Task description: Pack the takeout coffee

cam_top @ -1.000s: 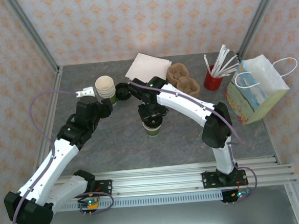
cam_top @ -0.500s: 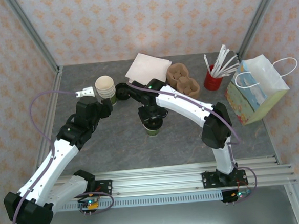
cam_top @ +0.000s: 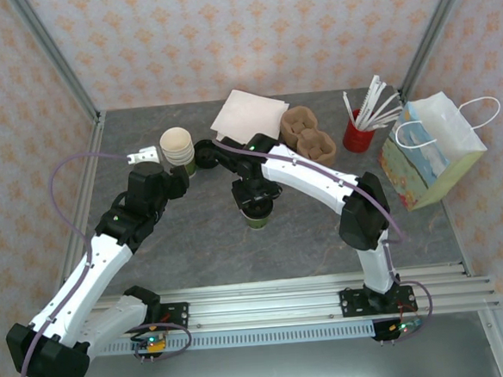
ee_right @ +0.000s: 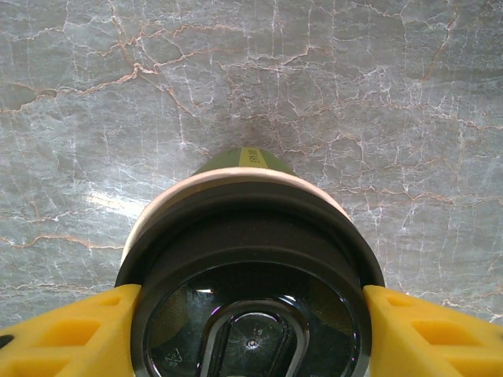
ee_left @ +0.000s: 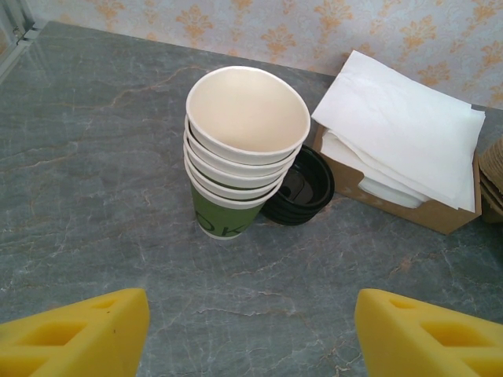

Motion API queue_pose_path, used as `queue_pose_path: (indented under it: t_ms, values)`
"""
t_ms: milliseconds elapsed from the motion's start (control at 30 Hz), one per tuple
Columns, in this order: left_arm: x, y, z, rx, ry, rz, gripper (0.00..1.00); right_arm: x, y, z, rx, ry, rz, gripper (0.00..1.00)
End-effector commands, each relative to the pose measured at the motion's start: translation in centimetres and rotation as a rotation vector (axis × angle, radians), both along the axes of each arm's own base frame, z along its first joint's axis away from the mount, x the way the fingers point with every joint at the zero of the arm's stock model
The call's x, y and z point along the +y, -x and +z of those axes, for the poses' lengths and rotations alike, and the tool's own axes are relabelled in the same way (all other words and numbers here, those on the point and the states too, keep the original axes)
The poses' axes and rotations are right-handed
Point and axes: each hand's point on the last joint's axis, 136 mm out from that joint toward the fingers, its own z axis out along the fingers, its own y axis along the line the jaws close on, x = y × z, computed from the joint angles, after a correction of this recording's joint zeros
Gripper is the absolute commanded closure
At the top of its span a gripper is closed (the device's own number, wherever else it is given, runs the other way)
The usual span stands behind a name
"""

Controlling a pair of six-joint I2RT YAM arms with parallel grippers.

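Green-sided takeout coffee [ee_right: 250, 236]: standing upright near the middle of the grey stone surface [cam_top: 186, 245], black lid held over its rim but not yet seated, well apart from the paper bag.
Right gripper [ee_right: 251, 314]: reaching down over the cup, its yellow fingers [ee_right: 63, 334] pressing on opposite sides of the lid rim and clamping it.
Left gripper [ee_left: 251, 306]: hovering with its two tips spread wide apart, gripping nothing, and facing the cup stack.
Cup stack [ee_left: 245, 149]: sitting lidless toward the far left corner, touching the bare black lids [ee_left: 305, 188] on its right.
Napkins [ee_left: 401, 133]: lying in a brown box at the far edge, just beside those lids.
Brown carriers [cam_top: 308, 134]: resting between the napkins and the red holder.
Red holder [cam_top: 358, 135]: standing near the far right corner, carrying white sticks.
Paper bag [cam_top: 430, 154]: standing at the right edge, just beside the red holder.
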Motion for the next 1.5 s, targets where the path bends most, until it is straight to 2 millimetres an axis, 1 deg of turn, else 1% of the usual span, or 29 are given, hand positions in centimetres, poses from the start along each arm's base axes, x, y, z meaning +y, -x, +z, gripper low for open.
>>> queue_pose_path:
  t_ms: [0, 233, 333, 567, 767, 1033, 1167, 1367, 1467]
  values:
    - [0.9, 0.1, 0.0, -0.004, -0.030, 0.027, 0.29, 0.0, 0.0, -0.3, -0.007, 0.016, 0.001, 0.37]
    - [0.9, 0.1, -0.1, -0.001, -0.031, 0.023, 0.29, -0.1, 0.3, -1.0, 0.009, 0.021, -0.001, 0.37]
    - [0.8, 0.1, -0.1, -0.001, -0.028, 0.022, 0.29, -0.1, 0.3, -0.7, 0.002, 0.014, -0.003, 0.36]
    - [0.7, 0.0, -0.1, -0.002, -0.027, 0.020, 0.29, 0.0, 0.2, -1.1, 0.005, 0.015, -0.006, 0.37]
    - [0.7, -0.1, 0.1, -0.005, -0.028, 0.017, 0.29, 0.3, 0.0, -0.8, -0.004, 0.006, -0.004, 0.37]
    - [0.7, 0.0, -0.1, 0.001, -0.032, 0.018, 0.29, -0.3, 0.6, -2.0, 0.021, 0.026, -0.013, 0.37]
    - [0.8, 0.0, -0.2, 0.003, -0.033, 0.020, 0.29, -0.1, 0.8, -2.3, 0.023, 0.029, -0.012, 0.37]
    - [0.8, 0.0, -0.3, 0.003, -0.033, 0.019, 0.29, -0.9, 0.5, -2.3, -0.002, 0.070, -0.015, 0.37]
    - [0.8, 0.0, -0.3, 0.004, -0.035, 0.021, 0.29, -1.0, 0.6, -2.7, 0.005, 0.081, -0.016, 0.37]
